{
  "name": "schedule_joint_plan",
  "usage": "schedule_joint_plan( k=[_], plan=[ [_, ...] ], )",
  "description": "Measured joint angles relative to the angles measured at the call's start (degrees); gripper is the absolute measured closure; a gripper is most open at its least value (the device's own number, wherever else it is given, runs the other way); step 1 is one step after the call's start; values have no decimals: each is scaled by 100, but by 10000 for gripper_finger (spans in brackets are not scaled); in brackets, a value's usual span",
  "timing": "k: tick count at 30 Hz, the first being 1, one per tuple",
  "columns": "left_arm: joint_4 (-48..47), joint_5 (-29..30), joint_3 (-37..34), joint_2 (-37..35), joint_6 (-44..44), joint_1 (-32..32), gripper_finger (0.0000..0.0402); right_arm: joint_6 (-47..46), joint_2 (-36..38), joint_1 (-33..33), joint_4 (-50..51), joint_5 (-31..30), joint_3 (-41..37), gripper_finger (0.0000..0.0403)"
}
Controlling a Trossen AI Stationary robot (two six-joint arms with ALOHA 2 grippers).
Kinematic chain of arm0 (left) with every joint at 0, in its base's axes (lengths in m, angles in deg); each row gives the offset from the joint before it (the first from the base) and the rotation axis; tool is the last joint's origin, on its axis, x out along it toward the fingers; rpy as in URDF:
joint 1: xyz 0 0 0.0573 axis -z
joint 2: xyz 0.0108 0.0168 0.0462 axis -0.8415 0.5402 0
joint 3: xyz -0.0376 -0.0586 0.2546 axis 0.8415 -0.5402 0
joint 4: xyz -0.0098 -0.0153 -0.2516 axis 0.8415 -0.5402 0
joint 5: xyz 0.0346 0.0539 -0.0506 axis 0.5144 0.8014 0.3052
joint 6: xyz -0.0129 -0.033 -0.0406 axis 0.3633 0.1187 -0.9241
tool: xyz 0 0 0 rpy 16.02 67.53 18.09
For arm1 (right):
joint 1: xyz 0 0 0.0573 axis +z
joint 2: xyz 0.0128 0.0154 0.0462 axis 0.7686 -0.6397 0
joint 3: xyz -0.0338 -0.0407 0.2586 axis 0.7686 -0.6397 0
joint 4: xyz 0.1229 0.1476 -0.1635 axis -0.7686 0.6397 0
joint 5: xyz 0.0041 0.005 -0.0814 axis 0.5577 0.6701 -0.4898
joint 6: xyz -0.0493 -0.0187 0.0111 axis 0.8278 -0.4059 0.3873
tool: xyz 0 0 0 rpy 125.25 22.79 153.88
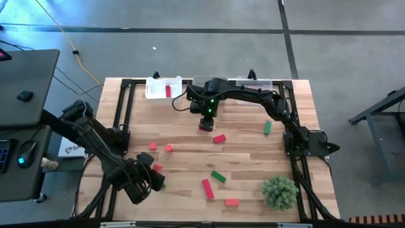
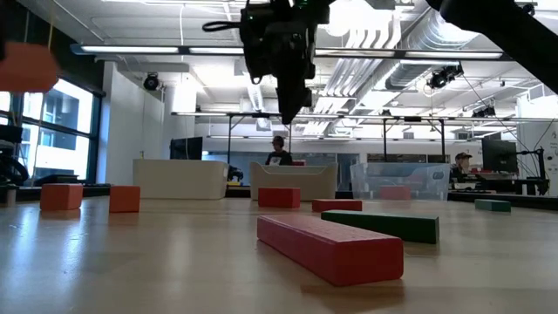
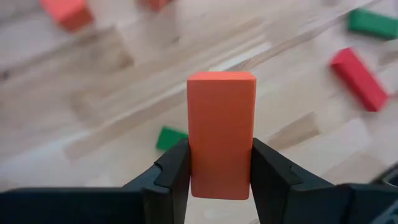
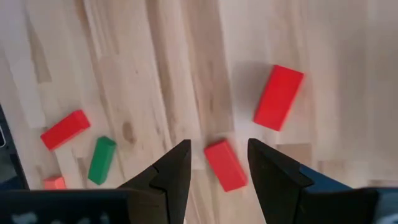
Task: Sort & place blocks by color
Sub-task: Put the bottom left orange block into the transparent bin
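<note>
My left gripper [image 1: 150,177] hangs over the table's near left part, shut on a coral orange-red block [image 3: 221,134]; the low view shows that block [image 2: 26,65] high above the wood. My right gripper [image 1: 207,115] hovers open above a small red block [image 4: 225,165] that lies flat on the table near the far middle, and the block shows in the gap between the fingers. Loose on the table lie red blocks [image 1: 219,138] [image 1: 207,188] [image 1: 232,202], green blocks [image 1: 267,128] [image 1: 218,177] and two coral cubes [image 1: 152,146] [image 1: 169,148]. My left gripper pinches the coral block's two long sides [image 3: 221,171] between its two fingers [image 3: 176,169], at one end of the block. The block lies along the fingers and sticks out well past their tips. It is lifted clear of the table, and the fingers slant down.
A white bin [image 1: 158,88] holding one red block [image 1: 168,90] stands at the far edge, with clear bins [image 1: 253,82] beside it. A bushy green plant [image 1: 280,192] stands at the near right. A black frame [image 1: 123,114] runs along the table's sides.
</note>
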Motion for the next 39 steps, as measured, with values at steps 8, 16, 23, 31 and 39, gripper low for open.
schedule_joint_plan(
  k=[8, 16, 23, 31, 39],
  plan=[
    [0, 471, 0, -751, 1563, -327, 291, 312, 0, 388, -327, 496, 0, 254],
    [0, 612, 0, -1382, 2935, -646, 291, 634, 0, 707, -825, 955, 0, 254],
    [4, 612, 0, -1789, 3946, -950, 290, 672, 0, 780, -1114, 944, 0, 254],
    [7, 581, 2, -2091, 4812, -1454, 290, 1253, 0, 774, -1250, 853, 0, 253],
    [6, 386, 2, -2285, 5561, -2032, 289, 1524, 0, 728, -1690, 158, 37, 212]
  ],
)
